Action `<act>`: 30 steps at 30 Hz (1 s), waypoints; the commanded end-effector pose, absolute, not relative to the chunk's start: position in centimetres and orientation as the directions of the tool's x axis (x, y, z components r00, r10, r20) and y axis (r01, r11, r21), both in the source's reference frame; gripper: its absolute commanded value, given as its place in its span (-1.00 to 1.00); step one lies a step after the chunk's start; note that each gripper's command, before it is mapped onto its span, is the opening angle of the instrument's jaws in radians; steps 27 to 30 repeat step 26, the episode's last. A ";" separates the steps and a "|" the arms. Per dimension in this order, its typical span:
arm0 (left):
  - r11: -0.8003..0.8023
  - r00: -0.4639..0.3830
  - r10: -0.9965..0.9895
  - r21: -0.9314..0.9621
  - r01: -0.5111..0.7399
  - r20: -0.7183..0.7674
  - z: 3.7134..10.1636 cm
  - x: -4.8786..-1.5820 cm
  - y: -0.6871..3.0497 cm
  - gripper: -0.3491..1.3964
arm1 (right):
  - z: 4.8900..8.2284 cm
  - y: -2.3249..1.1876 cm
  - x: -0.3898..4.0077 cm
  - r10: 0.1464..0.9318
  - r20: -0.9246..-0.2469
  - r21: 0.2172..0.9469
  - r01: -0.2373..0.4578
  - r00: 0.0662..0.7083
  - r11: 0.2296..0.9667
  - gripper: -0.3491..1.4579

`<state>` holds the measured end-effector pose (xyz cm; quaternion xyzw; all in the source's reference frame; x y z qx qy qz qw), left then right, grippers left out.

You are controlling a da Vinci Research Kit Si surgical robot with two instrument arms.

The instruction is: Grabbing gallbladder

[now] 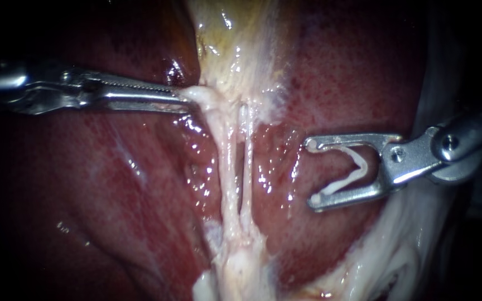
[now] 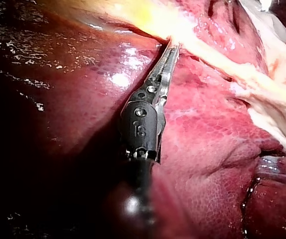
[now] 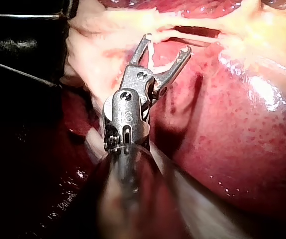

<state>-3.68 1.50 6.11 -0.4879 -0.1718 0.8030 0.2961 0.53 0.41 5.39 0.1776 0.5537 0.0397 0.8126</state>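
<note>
Where the gallbladder (image 1: 241,50) narrows at its lower end, top centre of the endoscope view, the left instrument (image 1: 184,101) has it gripped. The serrated jaws lie almost together, and a fold of pale tissue is pinched between their tips. The shaft enters level from the left edge.

Left wrist view: same grip. The left instrument (image 2: 171,46) has its jaws nearly together, and their tips are buried in the pale yellow gallbladder (image 2: 163,17) just ahead. Dark red liver (image 2: 83,74) lies on both sides of the shaft.

Endoscope view, below the grip: 2 pale tubes (image 1: 225,167) run down side by side from the gallbladder's narrow end, with a thin dark slit between them. They merge into whitish tissue at the bottom edge. Glistening liver (image 1: 112,184) lies under and to either side of them.

The right instrument (image 1: 314,171) enters from the right edge. Its jaws stand wide apart with their tips pointing at the tubes, near them but clear of them. An open V-shaped white clip (image 1: 355,170) sits inside the jaws, 1 leg end seated at each jaw tip. The jaws therefore hold the clip from both sides and touch no tissue.

Right wrist view: the right instrument (image 3: 167,44) has its jaws spread, with the clip (image 3: 152,56) between them. A pale strip of tissue lies just ahead of the tips; whether they touch it cannot be told from here. Liver (image 3: 232,124) lies beside the jaws.

Lower right of the endoscope view: a band of white tissue (image 1: 408,245) under the right shaft.
</note>
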 end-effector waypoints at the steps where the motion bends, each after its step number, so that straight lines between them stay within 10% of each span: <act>1: -0.763 -0.347 0.647 -0.572 -0.302 -0.679 6.05 -3.67 1.52 -1.00 | 5.39 0.41 0.53 0.261 -0.886 0.332 0.132 0.384 0.934 -0.07; 30: -0.731 -0.330 0.682 -0.592 -0.339 -0.652 5.53 -3.27 1.87 -1.00 | 5.39 0.41 0.53 0.261 -0.886 0.332 0.132 0.384 0.934 -0.07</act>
